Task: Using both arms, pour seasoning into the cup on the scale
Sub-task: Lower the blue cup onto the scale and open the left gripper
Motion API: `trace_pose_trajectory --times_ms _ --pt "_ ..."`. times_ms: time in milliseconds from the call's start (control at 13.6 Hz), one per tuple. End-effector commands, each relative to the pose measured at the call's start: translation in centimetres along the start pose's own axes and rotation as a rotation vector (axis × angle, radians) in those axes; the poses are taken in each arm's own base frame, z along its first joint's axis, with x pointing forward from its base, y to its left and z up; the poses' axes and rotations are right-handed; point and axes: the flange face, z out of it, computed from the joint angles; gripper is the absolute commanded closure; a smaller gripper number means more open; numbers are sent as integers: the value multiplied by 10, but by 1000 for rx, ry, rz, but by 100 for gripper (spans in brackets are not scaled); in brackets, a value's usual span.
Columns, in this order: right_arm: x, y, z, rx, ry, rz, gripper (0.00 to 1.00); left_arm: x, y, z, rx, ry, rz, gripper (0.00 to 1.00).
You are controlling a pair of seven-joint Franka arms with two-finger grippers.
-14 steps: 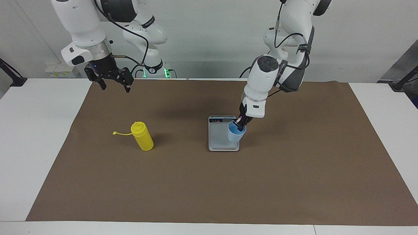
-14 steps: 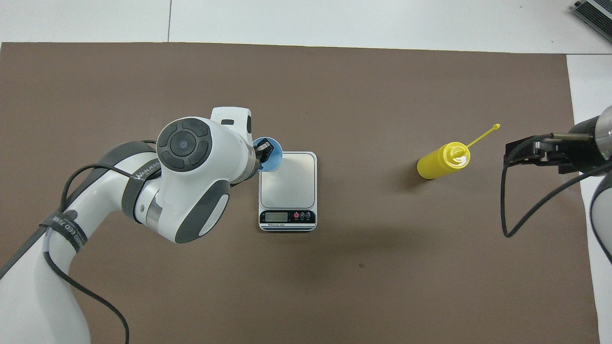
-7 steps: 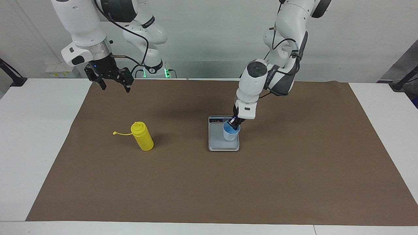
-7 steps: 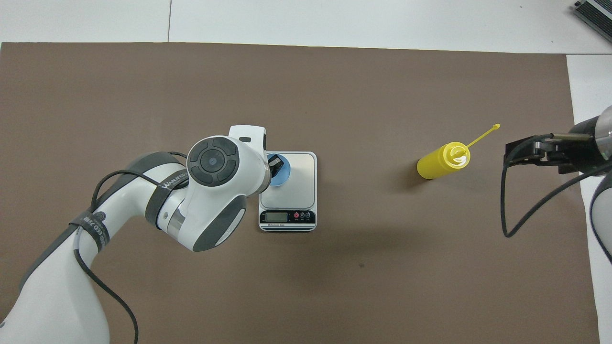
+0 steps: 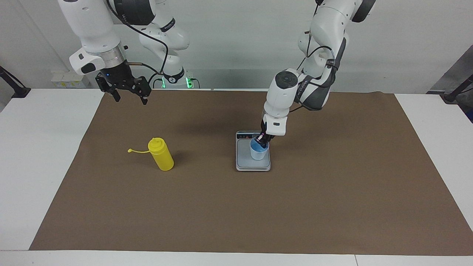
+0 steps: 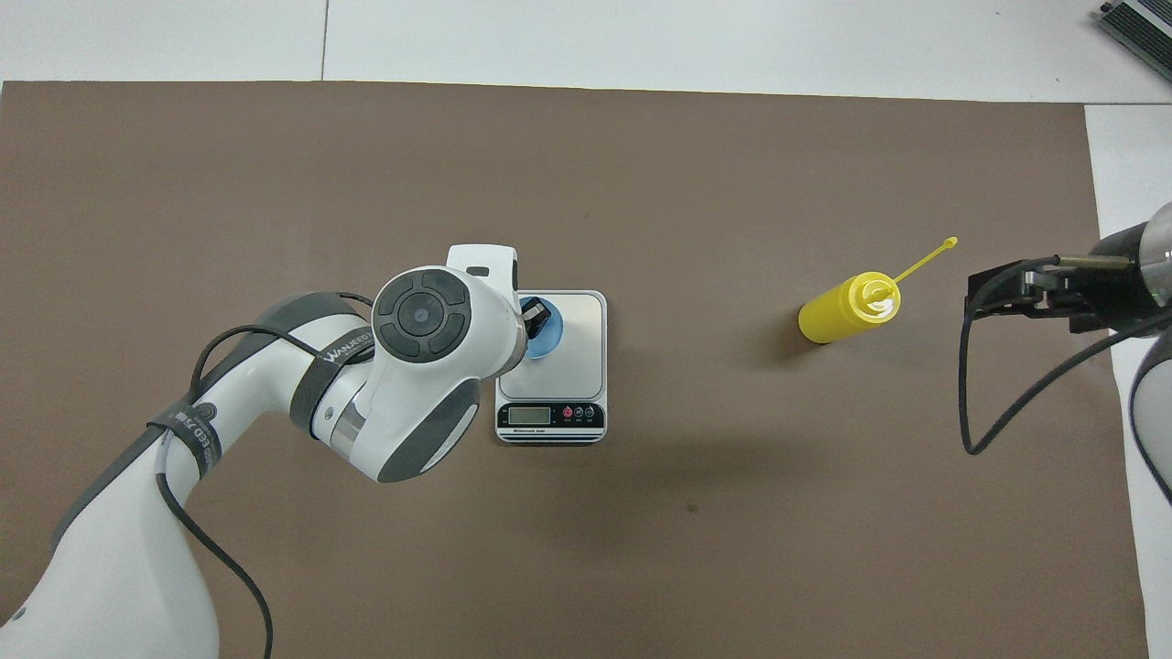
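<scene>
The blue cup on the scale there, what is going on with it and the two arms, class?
The left gripper is at the rim of the blue cup, which stands upright on the scale; whether it has let go cannot be told. The right gripper waits, open, in the air at its own end of the table. The yellow bottle stands untouched on the brown mat, toward the right arm's end. Nothing has been poured yet.
</scene>
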Motion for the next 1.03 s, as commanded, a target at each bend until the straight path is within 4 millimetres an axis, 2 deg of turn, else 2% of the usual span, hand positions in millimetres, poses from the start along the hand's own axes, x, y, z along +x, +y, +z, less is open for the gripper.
trace_pose_trajectory --times_ms 0,74,221,368,662,809,883,956 --pt "-5 3 -2 12 16 22 0 0 1 2 8 41 13 40" --pt "-5 3 -1 12 16 22 0 0 2 0 21 49 22 37" --pt "-5 2 -1 12 17 21 0 2 8 -16 45 51 25 34" --pt "-3 2 3 15 35 19 0 9 18 -45 58 58 18 33" --pt "-9 2 25 27 85 -17 0 33 29 -123 97 55 34 33" --pt "-8 5 33 46 88 -80 0 43 25 -145 126 25 101 33" --pt "-6 13 40 56 90 -117 0 49 23 -156 128 10 139 33" --pt "-6 16 48 85 88 -172 0 63 19 -161 137 2 177 33"
